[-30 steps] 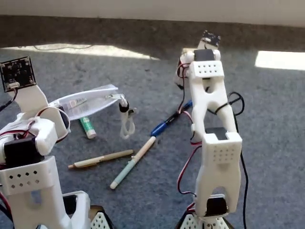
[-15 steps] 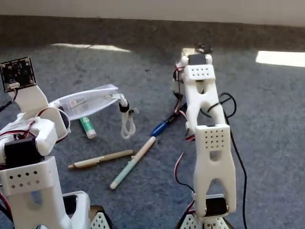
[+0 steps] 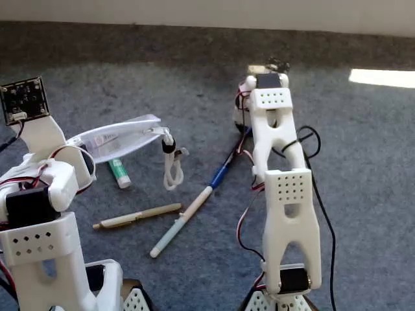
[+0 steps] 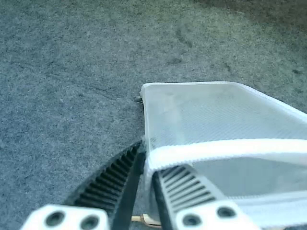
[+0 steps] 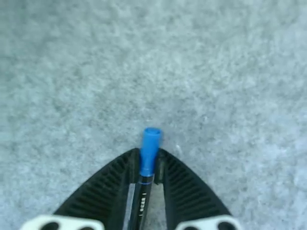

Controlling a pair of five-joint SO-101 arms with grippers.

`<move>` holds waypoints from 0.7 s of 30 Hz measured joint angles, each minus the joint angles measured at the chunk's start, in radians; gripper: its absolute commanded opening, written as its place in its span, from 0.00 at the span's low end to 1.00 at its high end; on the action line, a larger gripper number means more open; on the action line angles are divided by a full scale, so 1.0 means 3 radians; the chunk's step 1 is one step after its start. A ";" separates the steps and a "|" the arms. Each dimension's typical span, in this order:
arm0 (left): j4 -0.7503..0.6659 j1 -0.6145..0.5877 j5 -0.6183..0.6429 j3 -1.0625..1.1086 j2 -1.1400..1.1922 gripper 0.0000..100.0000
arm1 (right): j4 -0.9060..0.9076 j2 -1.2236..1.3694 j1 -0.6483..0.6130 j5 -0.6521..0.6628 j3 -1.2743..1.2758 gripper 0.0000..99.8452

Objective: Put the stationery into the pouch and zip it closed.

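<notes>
A translucent white pouch (image 3: 123, 138) hangs tilted at the left, and my left gripper (image 4: 146, 155) is shut on its edge (image 4: 201, 148). My right gripper (image 5: 147, 155) is shut on the blue pen (image 5: 150, 143). In the high view that blue pen (image 3: 222, 171) slants down from the right gripper (image 3: 245, 127) towards the carpet. A beige pen (image 3: 137, 217), a white and teal pen (image 3: 181, 220) and a green glue stick (image 3: 118, 173) lie on the carpet between the arms.
A white looped strap (image 3: 172, 166) hangs from the pouch's zip end onto the grey carpet (image 3: 363, 162). Red and black cables (image 3: 249, 220) run along the right arm. A bright sun patch (image 3: 382, 78) lies at the far right.
The right arm has drawn back and dropped lower, and the blue pen has swung to a steeper angle in its gripper. The left arm and pouch have stayed put.
</notes>
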 measured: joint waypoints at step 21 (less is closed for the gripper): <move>0.0000 -0.0107 0.0000 0.0000 0.0000 0.01 | 0.0511 0.0005 -0.0066 0.0123 -0.0757 0.01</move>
